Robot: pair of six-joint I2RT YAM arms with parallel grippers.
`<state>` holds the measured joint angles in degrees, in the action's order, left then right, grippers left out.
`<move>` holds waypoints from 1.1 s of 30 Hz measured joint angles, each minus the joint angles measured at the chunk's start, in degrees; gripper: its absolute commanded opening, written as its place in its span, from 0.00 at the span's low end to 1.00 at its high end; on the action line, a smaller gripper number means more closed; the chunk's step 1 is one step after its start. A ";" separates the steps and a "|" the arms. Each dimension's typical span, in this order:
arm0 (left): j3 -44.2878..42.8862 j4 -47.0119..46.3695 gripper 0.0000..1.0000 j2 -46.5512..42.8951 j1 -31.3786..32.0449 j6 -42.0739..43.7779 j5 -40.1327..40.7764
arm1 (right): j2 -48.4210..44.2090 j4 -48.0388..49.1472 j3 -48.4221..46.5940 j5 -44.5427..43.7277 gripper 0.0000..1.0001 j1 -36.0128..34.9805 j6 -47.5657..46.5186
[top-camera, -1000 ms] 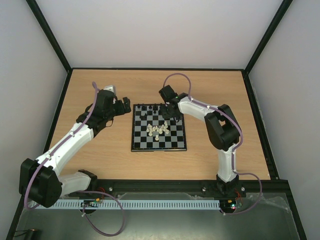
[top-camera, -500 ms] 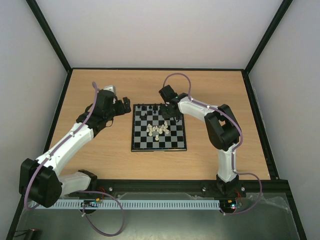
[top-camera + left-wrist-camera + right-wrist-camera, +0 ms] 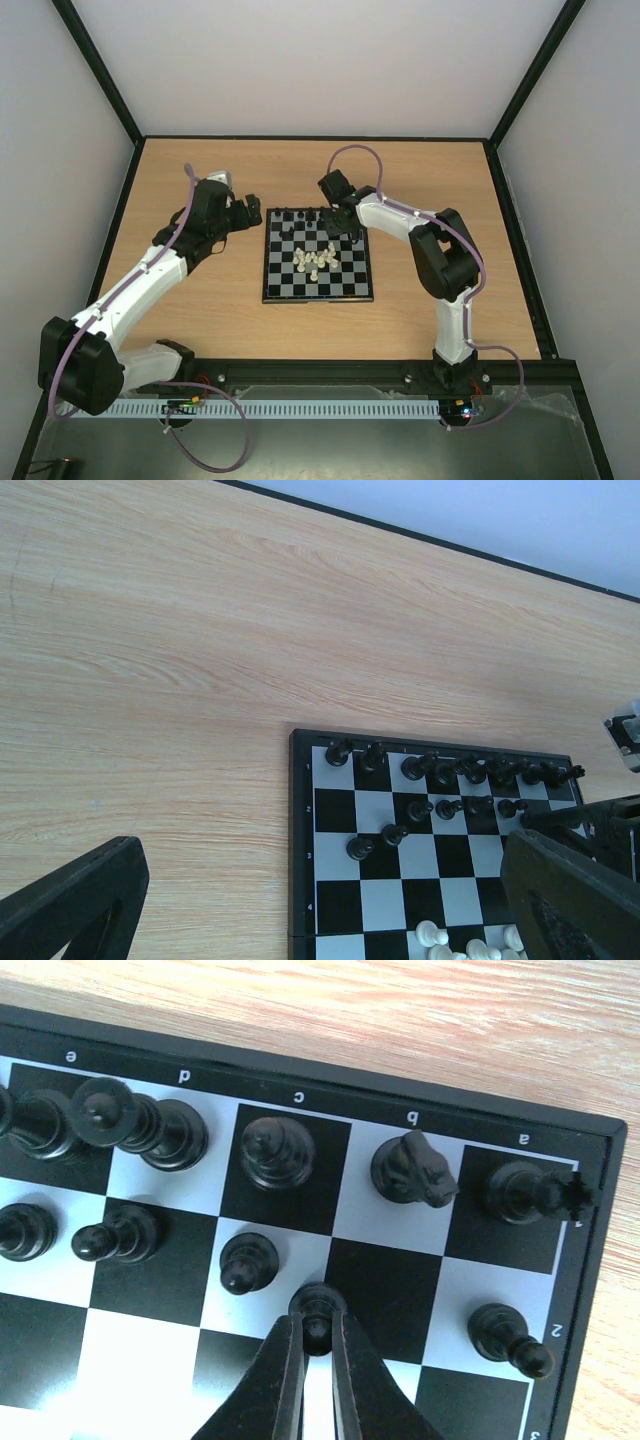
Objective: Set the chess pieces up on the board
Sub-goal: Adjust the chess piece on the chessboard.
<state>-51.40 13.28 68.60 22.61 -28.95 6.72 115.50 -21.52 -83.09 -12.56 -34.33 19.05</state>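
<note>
The board (image 3: 285,283) lies mid-table. Black chess pieces (image 3: 308,216) stand along its far rows, and cream-white pieces (image 3: 318,261) are bunched near its middle. My right gripper (image 3: 318,1334) is shut on a black pawn (image 3: 318,1307) in the second row, over the edge between two squares, beside another black pawn (image 3: 246,1262). I cannot tell whether it touches the board. In the top view the right gripper (image 3: 341,228) is over the far right part of the board. My left gripper (image 3: 251,208) is open and empty, just off the board's far left corner (image 3: 297,738).
In the right wrist view a knight (image 3: 413,1169) and a corner piece (image 3: 522,1192) stand in the back row, with a lone pawn (image 3: 503,1332) near the board's edge. Bare wooden table (image 3: 200,300) surrounds the board, with a black frame (image 3: 310,137) at the far edge.
</note>
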 measured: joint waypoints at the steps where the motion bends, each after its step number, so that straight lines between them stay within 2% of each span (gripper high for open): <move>1: 0.00 0.00 0.99 0.00 0.00 0.00 -0.02 | 0.00 0.00 0.00 -0.15 0.01 0.09 0.07; 33: 0.00 0.00 1.00 -0.07 0.00 0.26 -0.09 | -1.40 0.85 2.34 0.48 0.03 2.01 0.94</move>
<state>-51.40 13.28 68.53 22.61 -28.69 6.63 114.10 -20.67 -80.75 -12.08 -32.32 19.99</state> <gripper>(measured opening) 0.995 0.059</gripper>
